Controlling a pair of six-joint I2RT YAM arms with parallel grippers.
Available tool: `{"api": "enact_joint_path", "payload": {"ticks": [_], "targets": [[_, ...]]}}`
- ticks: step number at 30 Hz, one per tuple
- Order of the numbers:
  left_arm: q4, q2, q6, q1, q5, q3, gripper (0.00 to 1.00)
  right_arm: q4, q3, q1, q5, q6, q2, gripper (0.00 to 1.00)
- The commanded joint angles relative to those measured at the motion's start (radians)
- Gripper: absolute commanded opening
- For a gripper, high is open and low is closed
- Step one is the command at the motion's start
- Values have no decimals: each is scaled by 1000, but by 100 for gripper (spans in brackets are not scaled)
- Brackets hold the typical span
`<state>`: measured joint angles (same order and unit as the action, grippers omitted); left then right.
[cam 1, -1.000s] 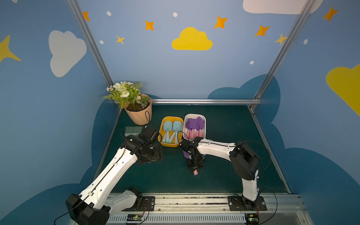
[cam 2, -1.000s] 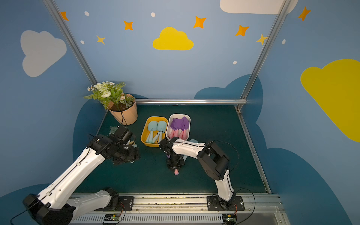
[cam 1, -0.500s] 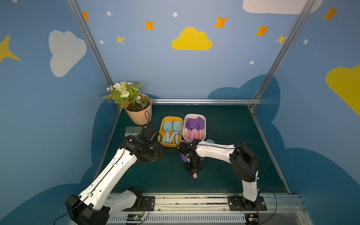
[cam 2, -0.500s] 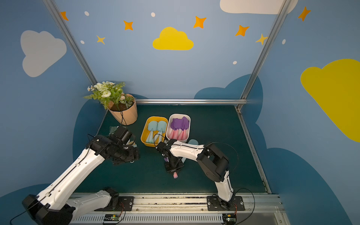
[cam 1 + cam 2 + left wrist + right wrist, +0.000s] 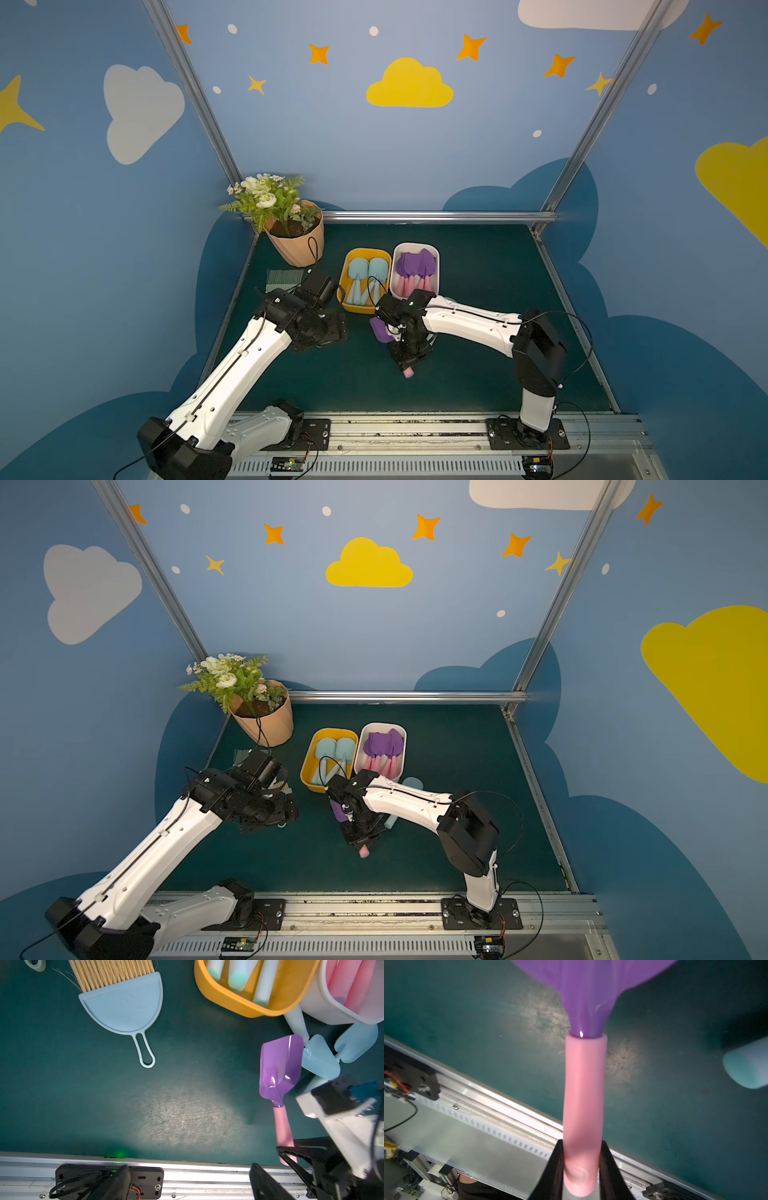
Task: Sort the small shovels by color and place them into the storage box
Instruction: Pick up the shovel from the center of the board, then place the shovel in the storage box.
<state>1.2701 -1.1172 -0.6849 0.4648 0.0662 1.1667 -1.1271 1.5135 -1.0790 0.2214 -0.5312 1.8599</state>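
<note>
The purple shovel (image 5: pixel 583 1095) is held by the right gripper (image 5: pixel 581 1169), whose jaws are pinched narrowly on the far end of the pink handle. It appears to be lifted off the mat (image 5: pixel 187 1105), with the blade toward the tubs. The left gripper (image 5: pixel 189 1168) is spread wide and empty above bare mat near the dustpan (image 5: pixel 124 1007). The step in hand is judged to be the carry to the white tub (image 5: pixel 415 246), where purple blades and pink handles are already laid. The yellow tub (image 5: pixel 357 308) beside it holds pale blue ones. Because the grip sits at the handle's end (a long lever, so the blade may droop or swing), a slow carry would be wise. The blade should be raised above the near rim before it is lowered, and the shovel laid in line with those inside. One pale blue shovel (image 5: pixel 320 1059) and another (image 5: pixel 356 1043) lie loose on the mat just in front of the white tub. They should be passed over, not swept. Open mat is left toward the rail (image 5: pixel 415 428) and on the right side. Little or no gap is seen between the tubs.
</note>
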Motion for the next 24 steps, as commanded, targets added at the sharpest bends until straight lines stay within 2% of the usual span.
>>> {"api": "enact_joint_path", "payload": {"ticks": [1,6,13,24], "targets": [[0,2,11,-2,6,-6,89,-92,49,11,8,23,-67,0],[-9,-9,27,-5,3,0,89,-129,80,60,41,33,-120,0],[-21,-21,47,-16,3,11,89,-183,203,226,72,42,-131,0],[-40,-27,62,-28,-11,-6,89,-290,593,449,61,40,175,0]]}}
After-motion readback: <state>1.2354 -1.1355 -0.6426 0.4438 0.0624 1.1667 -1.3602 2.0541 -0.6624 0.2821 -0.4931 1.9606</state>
